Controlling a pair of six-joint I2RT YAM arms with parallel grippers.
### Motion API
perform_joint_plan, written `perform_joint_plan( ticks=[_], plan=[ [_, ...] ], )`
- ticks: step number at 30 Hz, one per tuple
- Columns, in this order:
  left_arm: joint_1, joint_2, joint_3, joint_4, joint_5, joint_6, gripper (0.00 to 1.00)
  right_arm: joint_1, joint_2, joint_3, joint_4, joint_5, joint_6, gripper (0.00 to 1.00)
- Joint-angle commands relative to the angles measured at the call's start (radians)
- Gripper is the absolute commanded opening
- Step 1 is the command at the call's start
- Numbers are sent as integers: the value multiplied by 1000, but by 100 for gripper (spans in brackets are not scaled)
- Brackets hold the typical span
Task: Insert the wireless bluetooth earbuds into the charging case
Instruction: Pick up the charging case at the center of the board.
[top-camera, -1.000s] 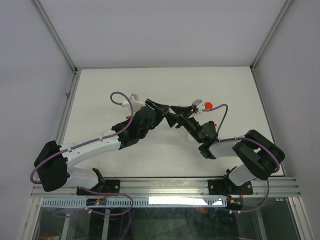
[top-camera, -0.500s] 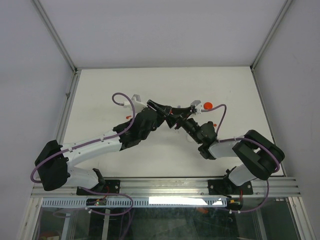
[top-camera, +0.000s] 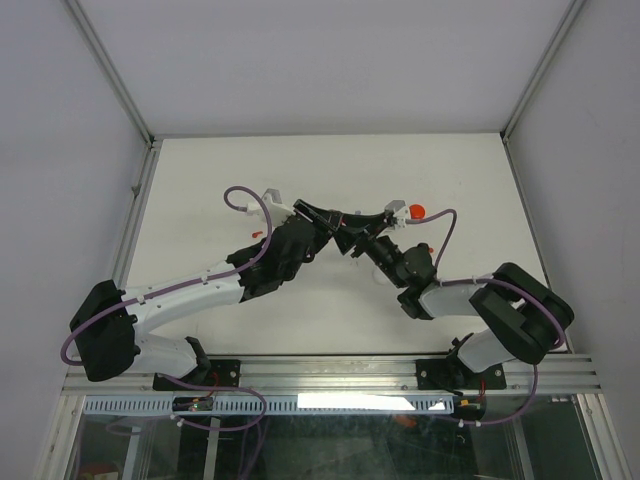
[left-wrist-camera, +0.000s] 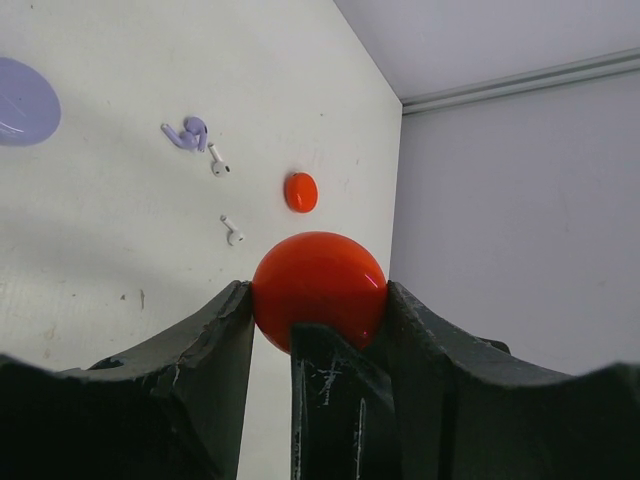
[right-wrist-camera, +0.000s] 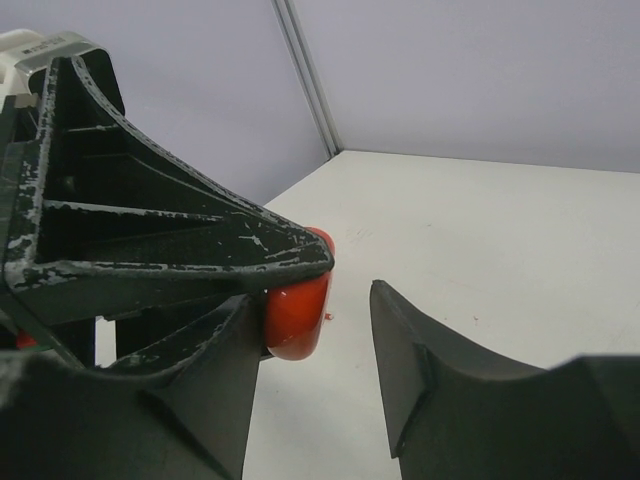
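A round, glossy red charging case (left-wrist-camera: 320, 285) hangs above the table, pinched between the two fingers of my left gripper (left-wrist-camera: 318, 295). My right gripper (right-wrist-camera: 318, 300) meets it head-on near the table's middle (top-camera: 345, 226). Its jaws straddle the case (right-wrist-camera: 297, 310): the left finger (right-wrist-camera: 215, 380) lies against it and the right finger (right-wrist-camera: 425, 370) stands off with a gap. One right finger (left-wrist-camera: 335, 400) crosses in front of the case in the left wrist view. Loose earbuds lie on the table beyond: a lilac pair (left-wrist-camera: 188, 133) and two white ones (left-wrist-camera: 217, 163) (left-wrist-camera: 232, 233).
A small red disc (left-wrist-camera: 300, 191) (top-camera: 416, 211) lies on the table past the grippers, and a lilac disc (left-wrist-camera: 22, 100) sits at the far left of the left wrist view. Grey walls with metal rails (top-camera: 110, 75) close in the white table (top-camera: 470, 170).
The two grippers have stayed together over the table's middle. My right gripper's jaws have narrowed around the red case held by the left gripper.
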Motion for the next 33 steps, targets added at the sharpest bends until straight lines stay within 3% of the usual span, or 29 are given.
perform_joint_plan(
  ticks=[1, 10, 15, 21, 23, 27, 33],
  plan=[
    [-13, -12, -2, 51, -45, 29, 38, 3, -35, 3, 46, 22, -12, 48],
    [-20, -18, 4, 51, -57, 51, 38, 4, -26, 11, 31, -6, -8, 46],
    [-22, -19, 6, 51, -63, 74, 41, 4, -31, 13, -3, -19, -8, 36],
    [-21, -56, -7, 57, -91, 147, 57, -1, -49, 0, -5, -32, -2, 13],
    [-20, -77, -22, 84, -91, 196, 70, -7, -61, -3, -4, -43, 2, 9],
    [-18, -135, -69, 171, -73, 340, 92, -20, -93, -5, -17, -97, 18, 7],
    [14, -224, -119, 287, 114, 655, 98, -86, -148, -13, -44, -227, 66, 6]
  ],
)
